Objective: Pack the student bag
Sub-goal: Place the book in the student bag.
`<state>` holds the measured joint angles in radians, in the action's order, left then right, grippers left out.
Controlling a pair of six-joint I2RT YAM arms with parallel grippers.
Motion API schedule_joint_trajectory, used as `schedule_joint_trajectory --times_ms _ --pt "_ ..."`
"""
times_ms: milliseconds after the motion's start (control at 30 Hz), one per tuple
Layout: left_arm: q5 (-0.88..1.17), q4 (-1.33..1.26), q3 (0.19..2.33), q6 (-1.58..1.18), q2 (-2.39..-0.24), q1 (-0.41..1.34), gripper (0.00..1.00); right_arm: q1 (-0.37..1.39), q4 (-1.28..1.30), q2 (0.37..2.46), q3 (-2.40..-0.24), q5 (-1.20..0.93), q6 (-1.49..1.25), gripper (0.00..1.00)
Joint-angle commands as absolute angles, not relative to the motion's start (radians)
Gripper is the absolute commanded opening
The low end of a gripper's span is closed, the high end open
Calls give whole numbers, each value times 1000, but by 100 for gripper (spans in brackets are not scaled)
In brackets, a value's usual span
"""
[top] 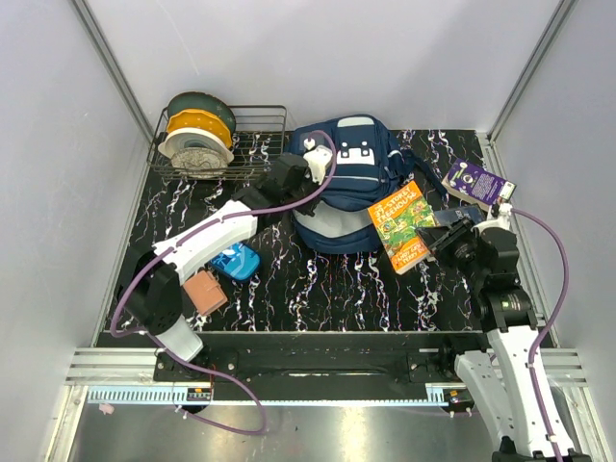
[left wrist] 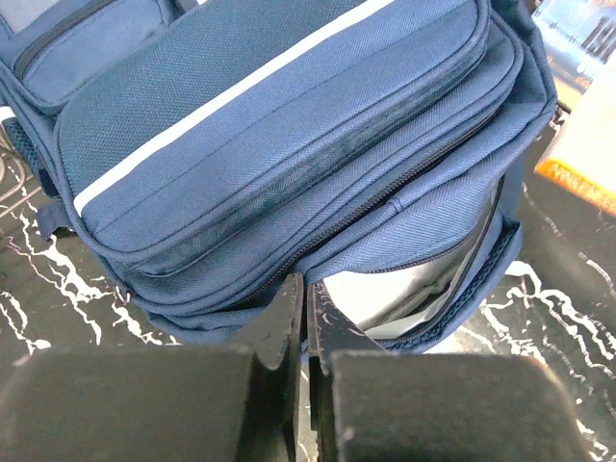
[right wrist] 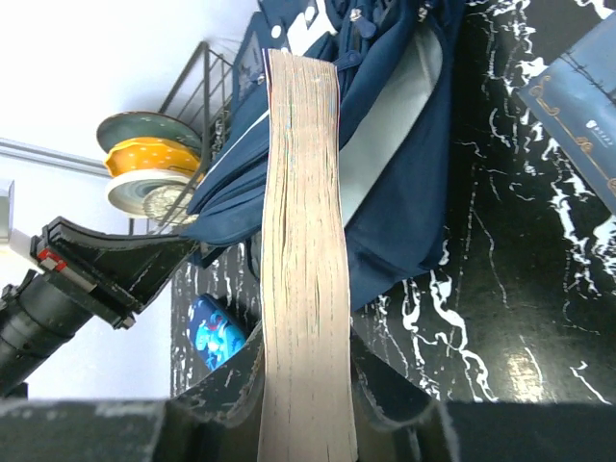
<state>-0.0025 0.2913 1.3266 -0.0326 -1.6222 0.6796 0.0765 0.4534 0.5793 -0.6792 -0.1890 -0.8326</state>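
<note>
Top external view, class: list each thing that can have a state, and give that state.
student bag, main compartment unzipped, grey lining showing
left gripper, shut at the bag's open rim
right gripper, shut on the paperback book
paperback book, closed, gripped
purple book, closed, lying flat on table
plates, standing on edge in wire rack

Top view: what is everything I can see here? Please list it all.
student bag: one, navy blue, table centre, main pocket open
book: one, green and orange cover, right of bag
booklet: one, purple, far right
pouch: one, bright blue, near left
block: one, brown, beside pouch
wire rack: one, dark, far left corner
plates: several, green, yellow, white, in rack
table: one, black, white veins
left gripper: one, black, shut at bag's opening
right gripper: one, black, shut on book
</note>
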Motion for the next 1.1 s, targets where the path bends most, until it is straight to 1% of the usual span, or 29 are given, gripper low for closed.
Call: schedule_joint_trajectory --times_ms 0,233,367,667,1067 --pt "-23 178 1420 -138 -1583 680 0 75 354 561 -703 -287 -877 0" --pt "-25 196 1479 -156 -1600 678 0 77 331 520 -707 -356 -882 0" --pt "-6 189 1486 -178 -1589 678 0 77 327 509 -710 -431 -862 0" --pt "43 173 1488 -199 -1563 680 0 77 175 601 -673 -613 -882 0" --pt "83 138 1437 -206 -1516 680 0 75 143 634 -647 -609 -888 0"
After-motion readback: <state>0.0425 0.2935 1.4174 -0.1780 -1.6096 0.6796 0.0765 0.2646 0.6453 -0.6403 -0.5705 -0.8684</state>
